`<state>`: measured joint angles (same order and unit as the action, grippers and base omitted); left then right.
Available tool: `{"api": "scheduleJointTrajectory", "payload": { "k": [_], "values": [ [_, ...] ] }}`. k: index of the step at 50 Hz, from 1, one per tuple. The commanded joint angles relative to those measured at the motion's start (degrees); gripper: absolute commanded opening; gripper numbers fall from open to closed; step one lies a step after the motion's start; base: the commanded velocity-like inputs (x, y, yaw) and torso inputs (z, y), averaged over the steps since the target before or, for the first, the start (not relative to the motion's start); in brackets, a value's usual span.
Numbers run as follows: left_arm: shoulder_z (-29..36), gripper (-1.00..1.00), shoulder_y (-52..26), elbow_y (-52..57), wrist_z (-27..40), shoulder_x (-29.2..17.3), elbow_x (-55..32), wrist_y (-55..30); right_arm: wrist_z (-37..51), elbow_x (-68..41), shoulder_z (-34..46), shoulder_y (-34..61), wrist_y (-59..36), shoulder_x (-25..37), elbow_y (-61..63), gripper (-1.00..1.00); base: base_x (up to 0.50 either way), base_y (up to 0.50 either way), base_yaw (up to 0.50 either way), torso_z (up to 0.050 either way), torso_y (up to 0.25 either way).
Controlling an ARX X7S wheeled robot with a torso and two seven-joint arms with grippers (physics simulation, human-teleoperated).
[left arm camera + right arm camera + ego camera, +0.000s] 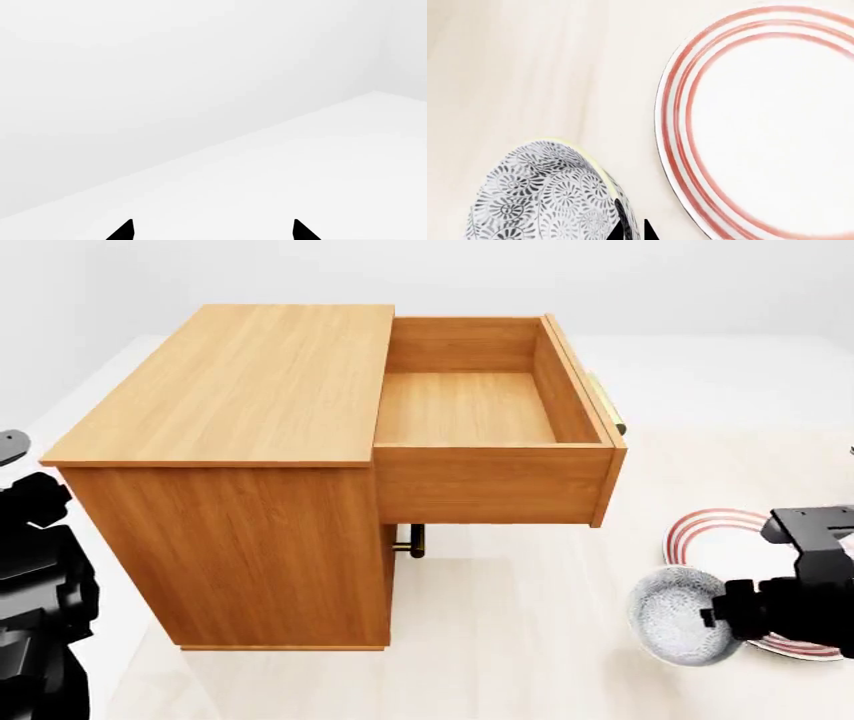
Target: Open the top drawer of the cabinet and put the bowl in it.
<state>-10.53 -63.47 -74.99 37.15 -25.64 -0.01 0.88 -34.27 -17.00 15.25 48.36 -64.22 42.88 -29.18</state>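
Left wrist: left gripper [213, 231] tips seen apart, nothing between.
Head: top drawer [487, 410] of cabinet [240, 480] pulled open; bowl [681, 618] at 4 o'clock, beside plate [727, 530].
Right wrist: right gripper [632, 231] clamped on bowl rim.

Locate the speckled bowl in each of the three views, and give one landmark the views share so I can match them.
Head view: the bowl sits low at the right, at the tip of the right gripper, overlapping the plate's near edge.
Right wrist view: the bowl fills the lower-left corner, tilted.
Left wrist view: not in it; only white surfaces.
Shared landmark: the red-ringed plate, seen in the head and right wrist views.
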Motion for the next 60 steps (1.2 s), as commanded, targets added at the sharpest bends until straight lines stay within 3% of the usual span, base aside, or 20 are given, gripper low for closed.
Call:
{"api": "scheduleJointTrajectory", "payload": {
  "k": [1,14,31,48,60],
  "values": [
    [0.0,1.0,0.0,0.0,-0.1,0.2,0.0,0.1,4.3,-2.0,-6.8,3.4,-7.6,2.3,8.8,-1.0,0.0,0.0,0.0,0.0,0.0],
    [0.2,1.0,0.1,0.0,0.0,0.4,0.0,0.1,12.4,0.7,-11.6,13.1,-10.0,0.3,7.9,-1.0,0.0,0.0,0.0,0.0,0.0],
    [0.2,1.0,0.3,0.0,0.0,0.4,0.0,0.0,25.8,9.5,-7.3,34.6,-5.4,-8.6,5.6,-1.0,0.0,0.0,0.0,0.0,0.0],
    [0.0,1.0,0.1,0.0,0.0,0.4,0.0,-0.1,25.6,12.2,2.4,51.6,-2.9,-18.4,4.4,-1.0,0.0,0.0,0.0,0.0,0.0],
    [-0.2,1.0,0.0,0.0,-0.3,0.2,-0.1,-0.2,22.5,11.7,8.1,55.7,-3.2,-24.3,1.0,-1.0,0.0,0.0,0.0,0.0,0.0]
  ]
}}
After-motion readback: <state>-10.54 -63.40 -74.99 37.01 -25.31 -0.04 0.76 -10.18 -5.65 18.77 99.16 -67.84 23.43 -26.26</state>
